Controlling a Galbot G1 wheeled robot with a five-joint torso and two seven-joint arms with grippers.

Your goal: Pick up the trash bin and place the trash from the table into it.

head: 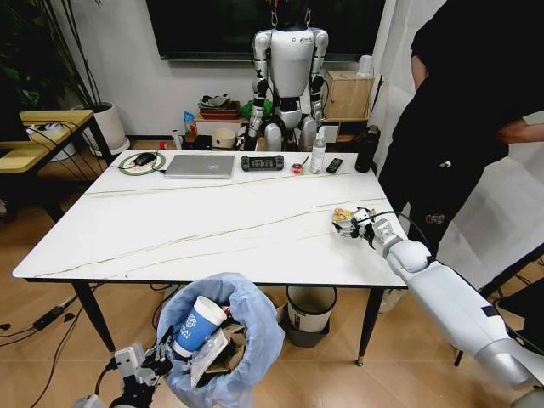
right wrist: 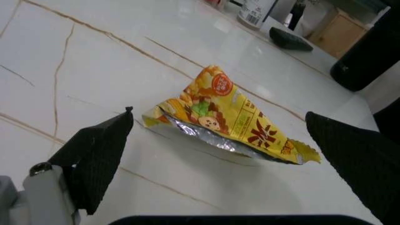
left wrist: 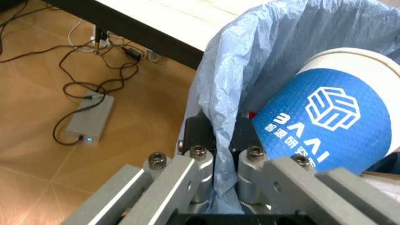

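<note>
Yellow wrapper [right wrist: 234, 119] lies on the table [head: 212, 221] between the right hand's [head: 348, 223] spread fingers [right wrist: 97, 157].

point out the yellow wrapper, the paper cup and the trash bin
yellow wrapper [right wrist: 234, 117], right wrist view, printed face
paper cup [left wrist: 328, 115], left wrist view, blue side
trash bin [head: 255, 319], head view, bag over rim

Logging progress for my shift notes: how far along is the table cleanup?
Mostly done: the paper cup and cardboard sit in the trash bin, held by the left gripper. In hand: the open right gripper flanks the yellow wrapper. Left: binning that wrapper.
</note>
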